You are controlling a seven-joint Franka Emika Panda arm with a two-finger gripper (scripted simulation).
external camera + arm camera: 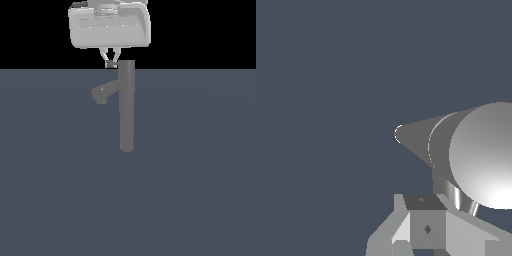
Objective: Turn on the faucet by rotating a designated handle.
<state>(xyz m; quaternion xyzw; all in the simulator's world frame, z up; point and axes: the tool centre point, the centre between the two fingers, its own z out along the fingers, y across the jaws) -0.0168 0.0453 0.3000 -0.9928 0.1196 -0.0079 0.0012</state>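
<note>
The faucet [127, 110] is a tall slim grey column standing on the dark floor, with its thick angled spout [102, 93] pointing to the exterior view's left. No handle shows at the column's cap. My gripper [111, 62] hangs straight above, fingers drawn together, their tips just beside the cap. In the wrist view I look down the column [418, 139], with its round cap [486, 155] close by and my fingers [426, 227] right next to it. Contact with the handle cannot be made out.
A flat dark blue-grey floor [60, 190] stretches all around the faucet. The white gripper body [110, 25] sits above the column's top.
</note>
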